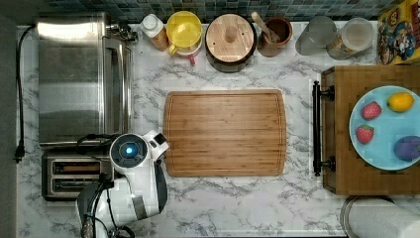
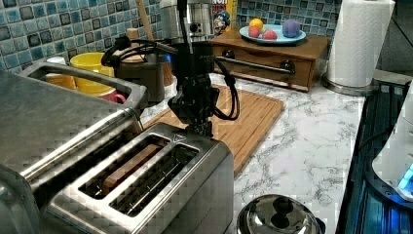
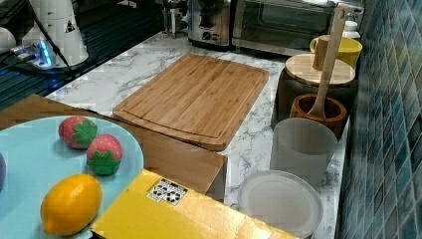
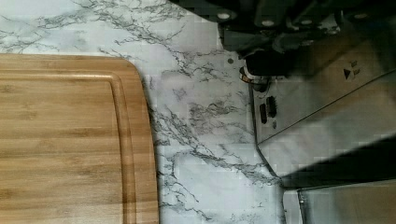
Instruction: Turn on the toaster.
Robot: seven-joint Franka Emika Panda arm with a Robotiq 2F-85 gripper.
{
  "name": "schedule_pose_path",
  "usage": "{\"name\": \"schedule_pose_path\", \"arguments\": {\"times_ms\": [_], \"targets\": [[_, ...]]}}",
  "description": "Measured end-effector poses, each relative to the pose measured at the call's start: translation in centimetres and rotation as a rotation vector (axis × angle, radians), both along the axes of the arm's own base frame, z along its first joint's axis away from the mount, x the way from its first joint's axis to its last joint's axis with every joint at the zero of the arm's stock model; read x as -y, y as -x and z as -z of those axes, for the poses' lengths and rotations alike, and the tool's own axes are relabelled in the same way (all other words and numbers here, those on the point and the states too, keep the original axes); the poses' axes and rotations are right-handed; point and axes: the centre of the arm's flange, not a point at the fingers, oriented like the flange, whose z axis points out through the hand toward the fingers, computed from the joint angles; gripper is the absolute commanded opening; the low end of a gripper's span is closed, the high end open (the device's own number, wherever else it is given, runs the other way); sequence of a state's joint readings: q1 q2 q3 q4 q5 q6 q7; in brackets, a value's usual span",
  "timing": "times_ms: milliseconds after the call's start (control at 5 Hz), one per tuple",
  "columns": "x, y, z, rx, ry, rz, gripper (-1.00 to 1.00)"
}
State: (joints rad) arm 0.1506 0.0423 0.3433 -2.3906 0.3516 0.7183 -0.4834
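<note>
Hovering at the end face of the small brushed-steel two-slot toaster (image 2: 156, 185), which sits beside the large steel toaster oven (image 1: 74, 74) on the marble surface (image 1: 237, 203), the black gripper (image 2: 197, 127) has its jaws closed. A push landing off the lever risks skidding down the steel or nudging the toaster, leaving it off.

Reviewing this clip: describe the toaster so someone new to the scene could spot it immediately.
Find the big steel toaster oven at the top view's left end of the marble counter. The toaster sits right beside it, below it in the top view, under the robot arm. It is far smaller, boxy, with two long top slots instead of a glass door.
</note>
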Motion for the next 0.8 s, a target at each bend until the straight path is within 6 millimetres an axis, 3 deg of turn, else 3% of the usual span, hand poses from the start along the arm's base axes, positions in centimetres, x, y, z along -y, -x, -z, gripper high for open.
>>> {"name": "schedule_pose_path", "arguments": {"times_ms": [800], "targets": [[0.00,-0.14,-0.04,0.005,-0.001,0.005,-1.00]]}}
